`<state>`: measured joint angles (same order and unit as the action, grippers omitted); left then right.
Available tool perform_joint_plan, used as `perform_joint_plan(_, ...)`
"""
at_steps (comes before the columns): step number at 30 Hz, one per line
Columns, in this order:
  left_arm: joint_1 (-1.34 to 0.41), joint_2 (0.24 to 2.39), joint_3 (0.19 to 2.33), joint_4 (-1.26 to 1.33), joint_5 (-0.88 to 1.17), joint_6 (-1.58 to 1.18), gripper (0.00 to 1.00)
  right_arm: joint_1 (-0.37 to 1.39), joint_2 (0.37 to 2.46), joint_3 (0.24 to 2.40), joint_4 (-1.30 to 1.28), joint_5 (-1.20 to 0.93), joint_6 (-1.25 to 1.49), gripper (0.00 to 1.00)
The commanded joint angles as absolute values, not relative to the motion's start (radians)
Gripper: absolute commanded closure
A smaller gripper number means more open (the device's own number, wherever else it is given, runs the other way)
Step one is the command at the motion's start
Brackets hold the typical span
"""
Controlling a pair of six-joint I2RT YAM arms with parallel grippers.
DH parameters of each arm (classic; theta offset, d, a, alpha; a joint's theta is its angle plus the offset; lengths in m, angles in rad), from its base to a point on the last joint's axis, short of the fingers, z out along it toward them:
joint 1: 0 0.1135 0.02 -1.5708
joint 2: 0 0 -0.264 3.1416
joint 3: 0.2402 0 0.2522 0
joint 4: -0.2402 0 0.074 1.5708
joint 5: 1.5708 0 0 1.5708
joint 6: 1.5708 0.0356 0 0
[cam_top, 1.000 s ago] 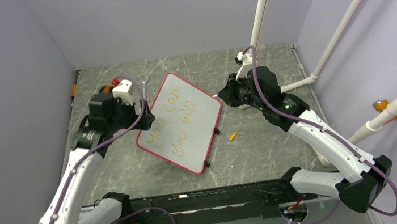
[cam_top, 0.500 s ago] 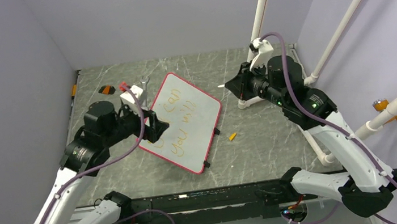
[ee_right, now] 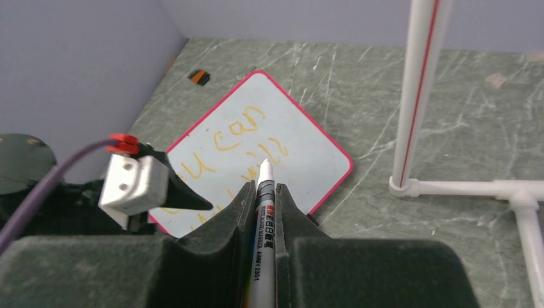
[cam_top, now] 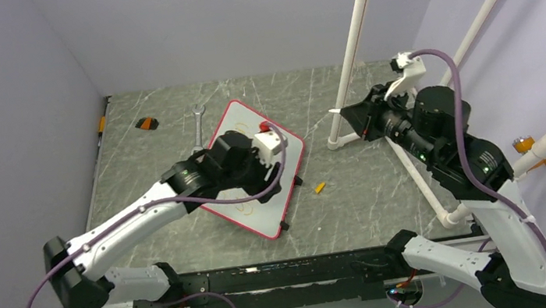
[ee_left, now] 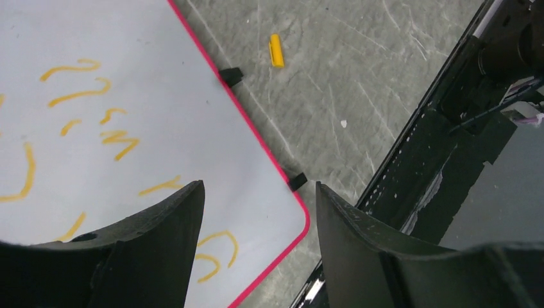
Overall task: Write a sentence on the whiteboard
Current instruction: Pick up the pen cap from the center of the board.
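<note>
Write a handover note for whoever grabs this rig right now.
Left tool: open, empty, over the whiteboard's near corner.
Right tool: shut on the marker, held away from the board.
The whiteboard lies angled on the table. A small yellow piece, probably the marker's cap, lies beside it.
Done: two lines of orange writing on the board.
Left: probably only checking the sentence is complete, then parking the marker.

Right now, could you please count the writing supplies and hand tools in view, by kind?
whiteboard: 1
marker: 1
yellow cap: 1
wrench: 1
Total: 4
</note>
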<state>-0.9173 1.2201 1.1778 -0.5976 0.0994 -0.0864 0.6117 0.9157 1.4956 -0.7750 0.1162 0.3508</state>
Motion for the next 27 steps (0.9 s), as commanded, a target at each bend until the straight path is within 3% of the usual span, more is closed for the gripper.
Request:
perform_joint_plan(1,-0.979,1.333,1.283,-0.540,0.004,-0.075,0.35,0.611,0.878,1.554,-0.801,0.208,0.341,1.00)
perform_joint_plan(27,-1.072,1.935,1.608,-0.545,-0.009,-0.061,0.33,0.611,0.830,1.705,-0.776,0.200,0.327,1.00)
